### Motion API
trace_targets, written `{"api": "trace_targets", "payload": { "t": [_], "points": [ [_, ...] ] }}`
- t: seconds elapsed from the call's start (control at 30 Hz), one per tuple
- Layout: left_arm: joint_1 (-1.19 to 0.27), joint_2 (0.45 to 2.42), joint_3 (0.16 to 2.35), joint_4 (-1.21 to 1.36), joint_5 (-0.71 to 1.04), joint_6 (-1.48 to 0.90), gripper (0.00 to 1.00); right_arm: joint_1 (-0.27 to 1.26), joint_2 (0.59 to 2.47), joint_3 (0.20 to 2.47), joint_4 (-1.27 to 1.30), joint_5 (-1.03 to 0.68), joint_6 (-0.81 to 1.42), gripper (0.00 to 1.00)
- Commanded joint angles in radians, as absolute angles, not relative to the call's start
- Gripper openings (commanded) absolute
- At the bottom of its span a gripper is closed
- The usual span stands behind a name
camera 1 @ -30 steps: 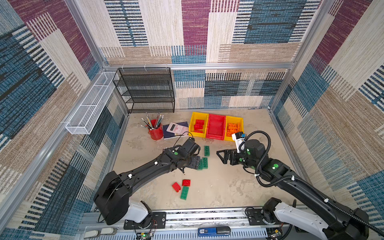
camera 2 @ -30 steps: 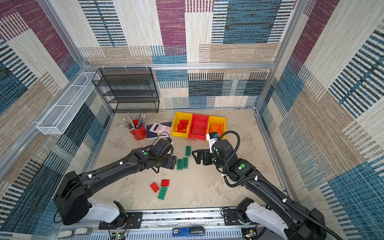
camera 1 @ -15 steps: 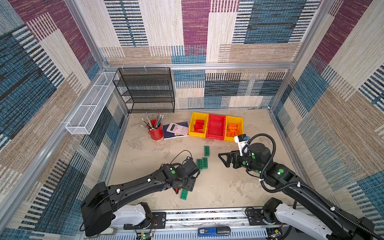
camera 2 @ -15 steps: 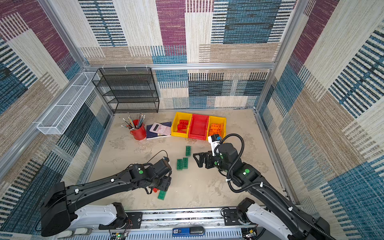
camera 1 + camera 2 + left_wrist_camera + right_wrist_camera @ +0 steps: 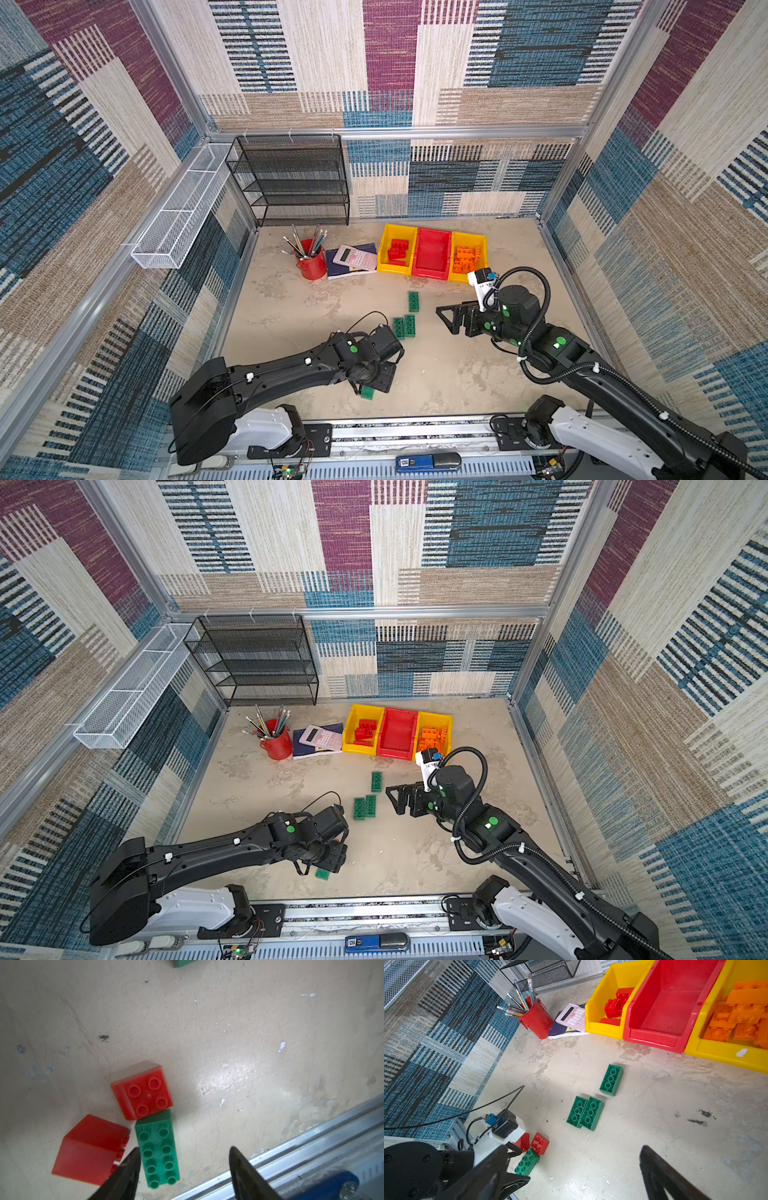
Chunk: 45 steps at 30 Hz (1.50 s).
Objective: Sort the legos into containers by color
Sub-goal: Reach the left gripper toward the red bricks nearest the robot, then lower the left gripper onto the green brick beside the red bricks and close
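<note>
My left gripper (image 5: 184, 1152) is open and low over the table near the front rail, and a green 2x4 lego (image 5: 158, 1153) lies between its fingers, close to one fingertip (image 5: 135, 1155). A red 2x2 lego (image 5: 143, 1091) touches that brick's far end, and another red lego (image 5: 89, 1147) lies on its side beside it. In both top views this gripper (image 5: 380, 380) hides the red ones. Three green legos (image 5: 413, 301) (image 5: 404, 326) lie mid-table. My right gripper (image 5: 446, 318) hangs open and empty just right of them. The containers stand at the back: yellow (image 5: 395, 271) with red legos, red (image 5: 432, 249) bare, yellow (image 5: 459, 240) with orange legos.
A red pencil cup (image 5: 311, 266), a pink calculator (image 5: 355, 257) on a dark book, and a black mesh shelf (image 5: 291, 183) stand at the back left. A white wire basket (image 5: 183, 208) hangs on the left wall. The metal front rail (image 5: 311, 1136) runs close to my left gripper.
My left arm has pulled back from the middle green legos to the front of the table, over the red and green bricks, and its jaws have narrowed. The right gripper shifted slightly right.
</note>
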State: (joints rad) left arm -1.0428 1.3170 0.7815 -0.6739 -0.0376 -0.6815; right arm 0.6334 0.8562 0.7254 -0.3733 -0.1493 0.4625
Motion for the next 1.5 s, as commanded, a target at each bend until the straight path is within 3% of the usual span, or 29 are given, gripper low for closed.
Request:
{"api": "trace_targets", "payload": {
  "t": [0.0,0.77,1.17,1.47],
  "points": [
    [-1.041,1.347,0.775,-0.628,-0.030,-0.693,0.69,0.635,0.847,0.727,-0.372,-0.151,0.469,1.00],
    [-0.989,1.413,0.807,-0.613,-0.063,-0.706,0.67,0.635,0.820,0.711,-0.387,-0.130,0.477,1.00],
    [-1.012,1.190,0.659,-0.643,-0.074,-0.828,0.65,0.635,0.826,0.706,-0.369,-0.146,0.474,1.00],
    [-1.039,1.309,0.684,-0.580,-0.077,-0.825,0.61,0.634,0.768,0.711,-0.420,-0.117,0.479,1.00]
  ]
}}
